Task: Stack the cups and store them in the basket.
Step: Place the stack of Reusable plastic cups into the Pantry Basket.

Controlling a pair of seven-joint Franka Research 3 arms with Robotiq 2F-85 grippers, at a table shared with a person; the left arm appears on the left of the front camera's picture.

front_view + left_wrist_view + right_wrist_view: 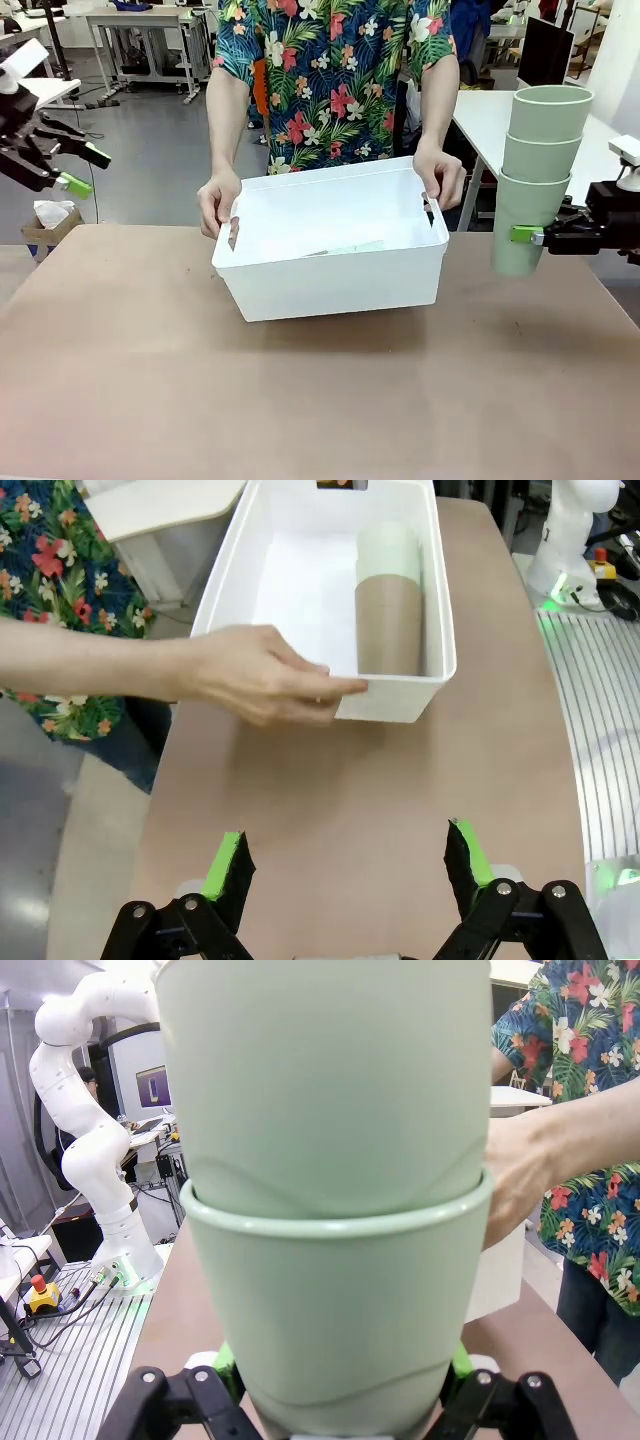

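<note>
Brown tabletop (300, 400) from the front: a person's hands (218, 205) tilt the white basket (335, 270); the right gripper (535, 236) pinches a stack of three mint cups (538, 170) in the air beside it. Left wrist view: left gripper (345, 865) spread wide; tan-and-mint nested cups (390, 610) lie in the basket. Right wrist view: the stack hides the pads.

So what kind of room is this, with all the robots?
Probably a robotics lab or workshop: another white robot arm stands on a metal bench, work tables fill the back, and a red emergency-stop button sits nearby.
</note>
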